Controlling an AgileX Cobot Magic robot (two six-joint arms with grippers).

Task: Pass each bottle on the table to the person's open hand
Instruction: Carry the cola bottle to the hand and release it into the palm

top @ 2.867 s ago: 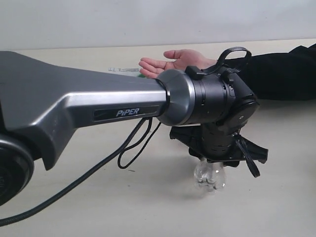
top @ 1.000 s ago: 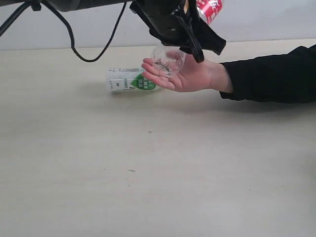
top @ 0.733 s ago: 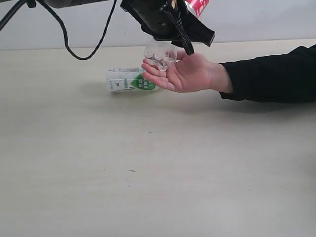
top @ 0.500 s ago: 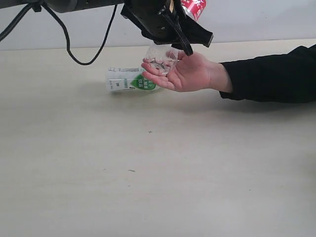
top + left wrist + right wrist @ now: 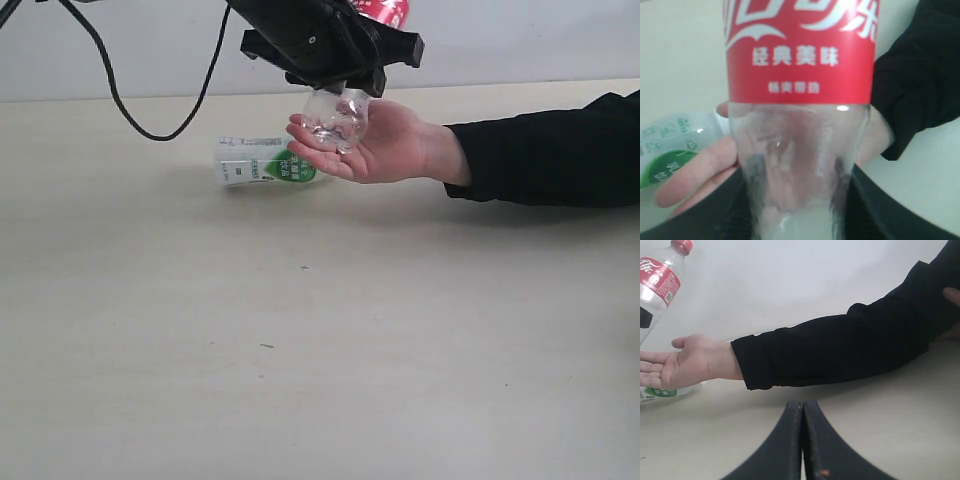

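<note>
My left gripper [image 5: 335, 75] is shut on the clear red-labelled cola bottle [image 5: 338, 112], which it holds upright, base down. The cola bottle [image 5: 797, 100] fills the left wrist view, black fingers [image 5: 725, 210] on both sides of its clear lower part. Its base rests in or just above the person's open hand [image 5: 375, 145], palm up, black sleeve [image 5: 545, 150] behind. One white-labelled bottle with green marks [image 5: 262, 160] lies on its side on the table [image 5: 300, 330] just beyond the fingertips. My right gripper [image 5: 802, 407] is shut and empty, well above the table. The yellow juice bottle is out of view.
The person's black-sleeved arm [image 5: 840, 350] lies across the right side of the table. My left arm's black cable [image 5: 130, 90] hangs over the back left of the table. A pale wall [image 5: 520, 40] stands behind.
My left gripper has turned and carried the cola bottle up, so its base now sits at the palm. The hand and the lying bottle have stayed put.
</note>
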